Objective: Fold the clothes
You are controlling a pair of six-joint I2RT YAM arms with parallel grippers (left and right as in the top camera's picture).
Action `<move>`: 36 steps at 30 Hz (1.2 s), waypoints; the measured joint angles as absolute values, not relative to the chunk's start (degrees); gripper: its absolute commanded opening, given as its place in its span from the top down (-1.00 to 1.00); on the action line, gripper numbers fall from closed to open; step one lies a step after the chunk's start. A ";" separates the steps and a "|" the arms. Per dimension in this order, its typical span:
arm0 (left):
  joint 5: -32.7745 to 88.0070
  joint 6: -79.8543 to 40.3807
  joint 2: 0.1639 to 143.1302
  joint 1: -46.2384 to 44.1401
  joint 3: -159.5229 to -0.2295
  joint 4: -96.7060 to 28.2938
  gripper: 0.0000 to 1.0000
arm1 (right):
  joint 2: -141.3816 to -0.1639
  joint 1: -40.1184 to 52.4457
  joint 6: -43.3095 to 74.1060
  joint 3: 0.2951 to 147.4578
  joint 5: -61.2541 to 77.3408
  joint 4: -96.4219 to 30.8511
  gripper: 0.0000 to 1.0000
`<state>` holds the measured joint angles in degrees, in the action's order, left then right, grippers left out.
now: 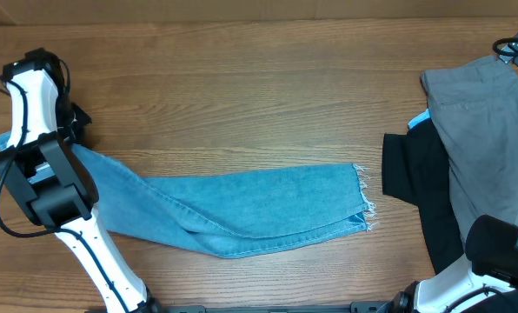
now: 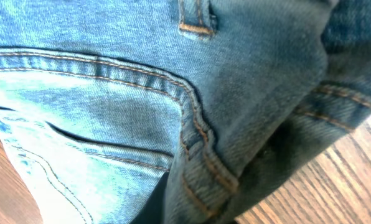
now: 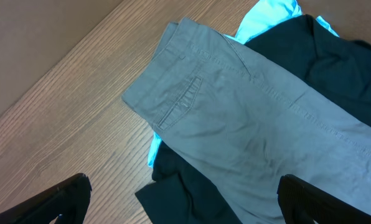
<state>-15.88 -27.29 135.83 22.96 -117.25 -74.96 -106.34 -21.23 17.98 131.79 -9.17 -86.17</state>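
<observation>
The wood-grain table (image 1: 242,69) is bare along its far side, and the work lies across its near half. The jeans (image 1: 250,204) are stretched flat with their long axis running left to right. The waist is under my left arm (image 1: 40,169) and the frayed hems (image 1: 363,198) point toward my right side. One leg seems to lie on top of the other, though I cannot be sure.

I expect the next fold to go across that long axis, bringing one end toward the other. My left gripper (image 1: 73,129) is directly at the waist end. My right arm (image 1: 494,252) is the nearer one to the hems, which lie off to its left.

My left wrist view is filled with denim, with a belt loop (image 2: 197,18) and a curved seam close up. My left fingers are nearly shut, pinching the cloth. From above, my black and white left arm shows clearly over the waist end and the waistband's edge is hidden.

My right gripper (image 3: 187,202) hangs with its fingers (image 3: 64,194) spread wide and holding nothing. It is over the grey garment (image 1: 481,130), which lies on the black garment (image 1: 415,183). The black one is near the hems but not touching them. A scrap of bright blue fabric (image 3: 269,15) peeks out beneath the pile, and I cannot make out what it is.
</observation>
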 measured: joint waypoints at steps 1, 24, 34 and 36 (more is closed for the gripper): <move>-15.90 -27.46 135.83 22.96 -117.25 -74.96 0.92 | -106.32 -21.23 17.98 131.79 -9.15 -86.21 -1.00; 0.78 -19.73 136.16 12.43 -157.42 -83.74 0.92 | -106.32 -21.23 17.98 131.79 -9.17 -86.15 -1.00; -2.48 -18.92 136.16 18.57 -158.15 -86.17 0.89 | -106.32 -21.23 17.98 131.79 -9.15 -86.17 -1.00; -3.25 -19.11 136.16 22.35 -156.51 -86.17 -0.22 | -106.32 -21.23 18.00 131.79 -9.17 -86.21 -1.00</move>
<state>-3.25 -19.11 136.16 22.35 -156.51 -86.17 -106.32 -21.23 18.00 131.79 -9.17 -86.21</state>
